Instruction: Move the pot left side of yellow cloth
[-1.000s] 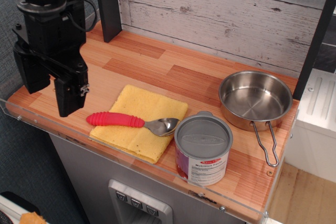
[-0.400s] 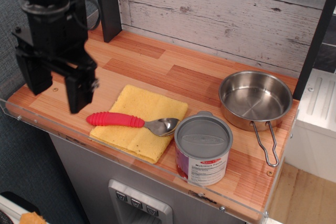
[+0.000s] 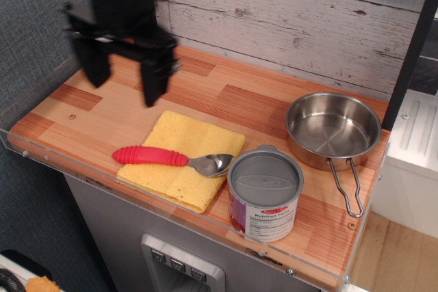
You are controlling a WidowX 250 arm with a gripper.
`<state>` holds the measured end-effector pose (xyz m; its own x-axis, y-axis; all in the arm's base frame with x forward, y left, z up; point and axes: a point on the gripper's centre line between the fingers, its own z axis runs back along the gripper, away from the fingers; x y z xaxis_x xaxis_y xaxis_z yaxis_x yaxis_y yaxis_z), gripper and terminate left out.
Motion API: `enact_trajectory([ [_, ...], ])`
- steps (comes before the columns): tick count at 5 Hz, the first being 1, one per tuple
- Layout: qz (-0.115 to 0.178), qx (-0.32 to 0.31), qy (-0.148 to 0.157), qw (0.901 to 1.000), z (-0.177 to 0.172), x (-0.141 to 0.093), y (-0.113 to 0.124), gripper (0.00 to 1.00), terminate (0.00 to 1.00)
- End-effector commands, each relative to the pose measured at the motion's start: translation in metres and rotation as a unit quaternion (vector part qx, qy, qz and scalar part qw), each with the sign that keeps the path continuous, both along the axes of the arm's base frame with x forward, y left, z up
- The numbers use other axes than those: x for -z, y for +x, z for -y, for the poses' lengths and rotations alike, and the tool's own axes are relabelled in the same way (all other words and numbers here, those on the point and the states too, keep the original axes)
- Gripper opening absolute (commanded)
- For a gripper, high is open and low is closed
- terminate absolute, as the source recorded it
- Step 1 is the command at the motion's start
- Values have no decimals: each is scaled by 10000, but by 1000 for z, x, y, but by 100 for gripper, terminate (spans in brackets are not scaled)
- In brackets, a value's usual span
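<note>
The pot [image 3: 332, 130], a shallow shiny steel pan with a thin wire handle pointing toward the front, sits at the right end of the wooden counter. The yellow cloth [image 3: 182, 159] lies flat at the front middle, with a red-handled spoon [image 3: 171, 158] on it. My gripper [image 3: 124, 85] is blurred, hanging high above the counter behind and to the left of the cloth. Its two black fingers are spread apart and hold nothing. It is far from the pot.
A grey-lidded labelled tin can [image 3: 264, 193] stands at the front, between cloth and pot. A clear plastic lip [image 3: 61, 162] edges the counter's front. A dark post [image 3: 141, 5] stands at the back left against the plank wall. Bare wood [image 3: 68, 111] lies left of the cloth.
My gripper has risen and moved right and toward the back, from over the counter's left end to above the area behind the cloth. The pot, cloth, spoon and can have not moved.
</note>
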<state>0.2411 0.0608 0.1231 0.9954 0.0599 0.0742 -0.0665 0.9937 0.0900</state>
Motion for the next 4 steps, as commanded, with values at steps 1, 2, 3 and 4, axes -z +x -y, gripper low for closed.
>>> enact_trajectory([
  [1, 690, -44, -128, 9975, 43, 6, 56, 100, 0],
  [2, 655, 113, -252, 9975, 69, 18, 74, 100, 0],
  [3, 613, 183, -299, 9975, 90, 33, 89, 100, 0],
  [4, 466, 249, -191, 9984, 99, 51, 102, 100, 0],
])
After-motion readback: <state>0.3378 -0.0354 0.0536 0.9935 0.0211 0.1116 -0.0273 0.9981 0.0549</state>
